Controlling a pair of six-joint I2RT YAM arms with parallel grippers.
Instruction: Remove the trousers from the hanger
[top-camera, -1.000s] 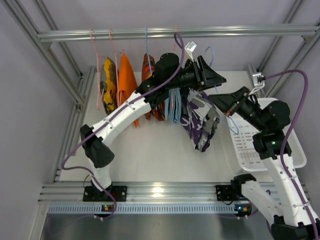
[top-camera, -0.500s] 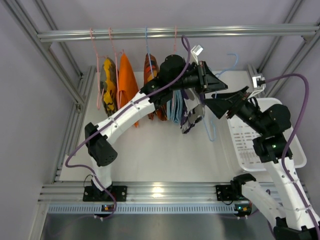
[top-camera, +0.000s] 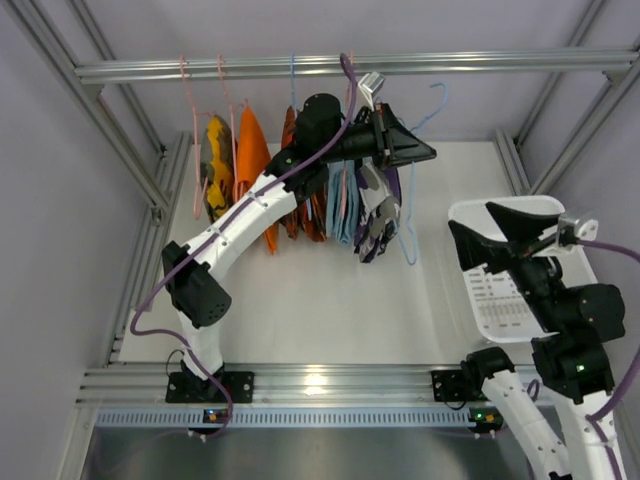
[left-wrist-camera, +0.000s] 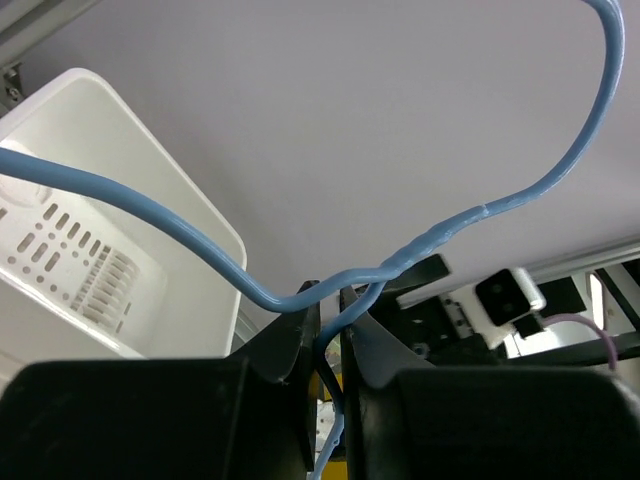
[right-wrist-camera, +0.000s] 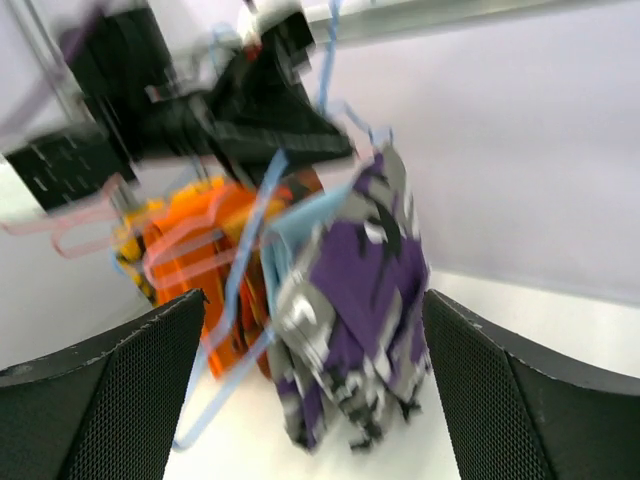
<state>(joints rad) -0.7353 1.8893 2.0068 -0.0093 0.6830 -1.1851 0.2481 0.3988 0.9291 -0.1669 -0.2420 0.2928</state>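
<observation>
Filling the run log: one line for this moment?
left hand: shut on hanger neck | right hand: open, empty, clear of trousers | trousers: hanging from hanger | task: not yet done

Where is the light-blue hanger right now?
Top view, centre-right: the hanger is pinched in the shut jaws of the left gripper, hanging just right of the trousers, below the rail.

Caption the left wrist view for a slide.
Left gripper pinches the light-blue hanger below its hook; white basket behind.
</observation>
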